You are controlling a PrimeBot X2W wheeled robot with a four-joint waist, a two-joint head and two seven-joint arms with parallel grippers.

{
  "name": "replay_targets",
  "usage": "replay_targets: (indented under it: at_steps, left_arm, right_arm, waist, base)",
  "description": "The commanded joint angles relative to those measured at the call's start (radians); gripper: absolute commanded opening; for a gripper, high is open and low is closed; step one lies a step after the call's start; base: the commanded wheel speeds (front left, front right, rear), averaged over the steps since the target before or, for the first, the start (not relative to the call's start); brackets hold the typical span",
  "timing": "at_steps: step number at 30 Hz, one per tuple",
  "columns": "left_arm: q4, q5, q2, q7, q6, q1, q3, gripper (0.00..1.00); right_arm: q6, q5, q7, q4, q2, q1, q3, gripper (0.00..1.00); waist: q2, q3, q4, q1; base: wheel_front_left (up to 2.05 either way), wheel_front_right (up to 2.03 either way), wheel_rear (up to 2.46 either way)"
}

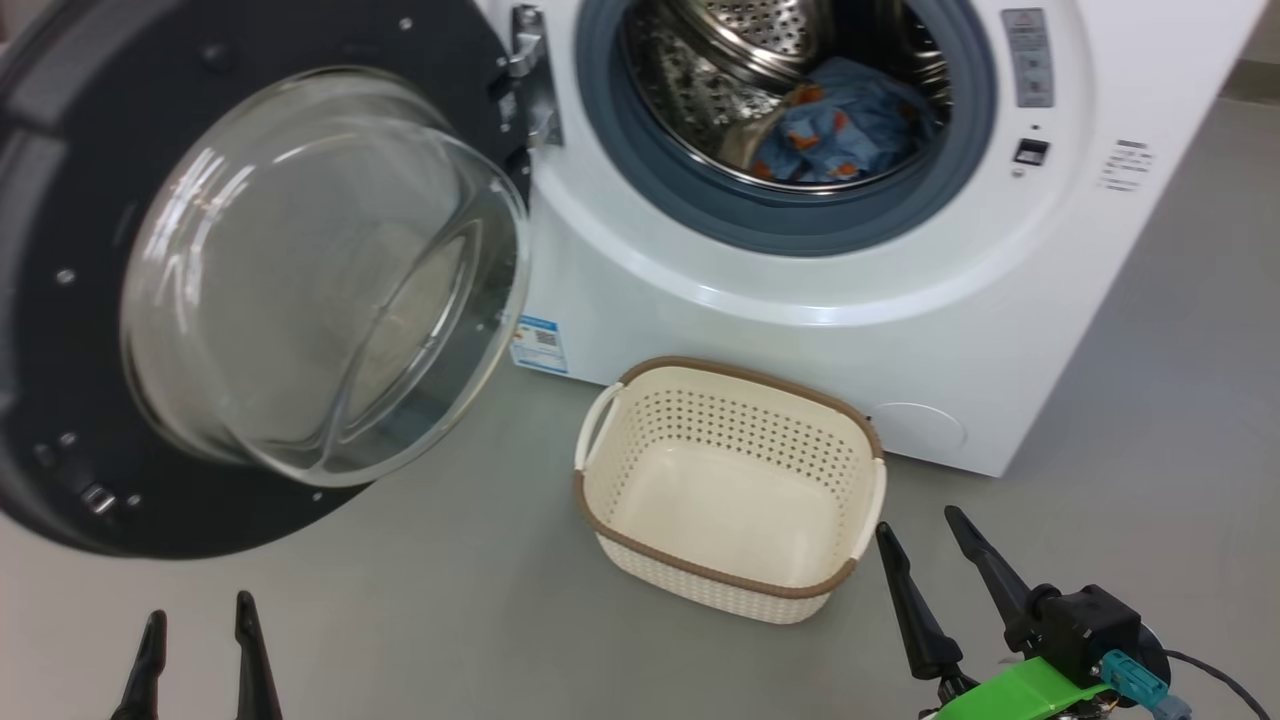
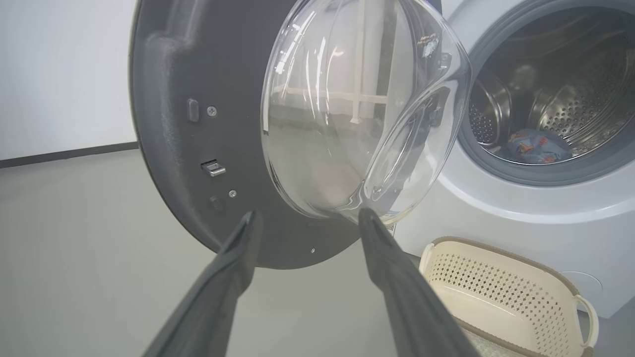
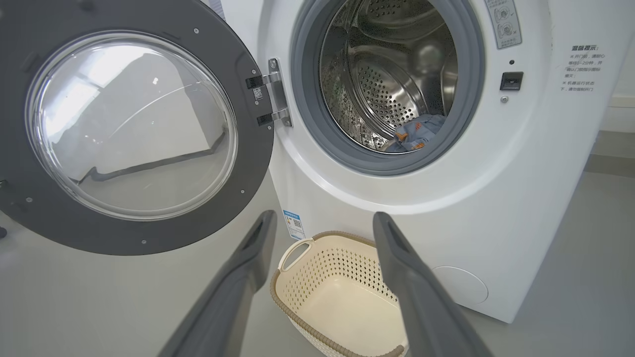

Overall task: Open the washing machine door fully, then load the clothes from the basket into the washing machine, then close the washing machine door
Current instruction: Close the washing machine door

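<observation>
Door [image 1: 60, 400]: round glossy black, bulging clear glass bowl, open.
Drum [image 1: 720, 70]: perforated steel; blue printed garment [image 1: 850, 125] inside.
Basket [image 1: 720, 430]: cream perforated plastic.
Left gripper [image 1: 199, 607], right gripper [image 1: 918, 520]: fingers spread wide.

The notice [image 3: 585, 69] on the washing machine [image 3: 496, 208] is headed "温馨提示" (smaller lines unreadable).

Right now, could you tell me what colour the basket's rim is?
Brown rim on the cream basket; clearest in the head view.

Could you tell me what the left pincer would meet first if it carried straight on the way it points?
Probably the washing machine door: the left pincer aims at its lower inner face, by the glass bowl; depth is unclear.
</observation>
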Motion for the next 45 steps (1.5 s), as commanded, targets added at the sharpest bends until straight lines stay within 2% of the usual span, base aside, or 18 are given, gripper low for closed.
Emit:
replay_targets:
  at_steps: [1, 16, 29, 43, 44, 45]
  left_arm:
    - [-0.022, -0.007, 0.010, -0.006, 0.008, -0.017, 0.030, 1.00]
    - [-0.017, -0.023, 0.010, -0.006, 0.025, -0.014, 0.022, 1.00]
    - [-0.028, -0.043, 0.009, -0.006, 0.041, -0.004, 0.025, 1.00]
    - [-0.025, -0.029, 0.009, -0.006, 0.025, -0.001, 0.025, 1.00]
    - [-0.023, -0.029, 0.009, -0.006, 0.024, -0.001, 0.024, 0.43]
    - [-0.022, -0.028, 0.009, -0.006, 0.021, -0.001, 0.024, 0.00]
  right_arm:
    - [0.002, -0.003, -0.005, -0.022, 0.000, -0.033, 0.030, 1.00]
    - [0.002, -0.009, -0.005, -0.012, 0.000, -0.050, 0.037, 1.00]
    - [0.002, -0.015, -0.005, 0.006, 0.000, -0.074, 0.055, 1.00]
    - [0.002, -0.008, -0.005, 0.006, 0.000, -0.060, 0.051, 1.00]
    - [0.002, -0.008, -0.005, 0.005, 0.000, -0.058, 0.050, 1.00]
    - [0.002, -0.007, -0.005, 0.004, 0.000, -0.056, 0.049, 1.00]
  waist:
    - [0.0000, 0.004, 0.026, -0.0001]
    - [0.0000, 0.006, 0.104, -0.0001]
    - [0.0000, 0.018, 0.111, -0.0001]
    - [0.0000, 0.004, 0.106, -0.0001]
    - [0.0000, 0.003, 0.105, -0.0001]
    - [0.0000, 0.002, 0.105, -0.0001]
  base:
    - [0.00, 0.00, 0.00]
    - [0.00, 0.00, 0.00]
    - [0.00, 0.00, 0.00]
    - [0.00, 0.00, 0.00]
    - [0.00, 0.00, 0.00]
    - [0.00, 0.00, 0.00]
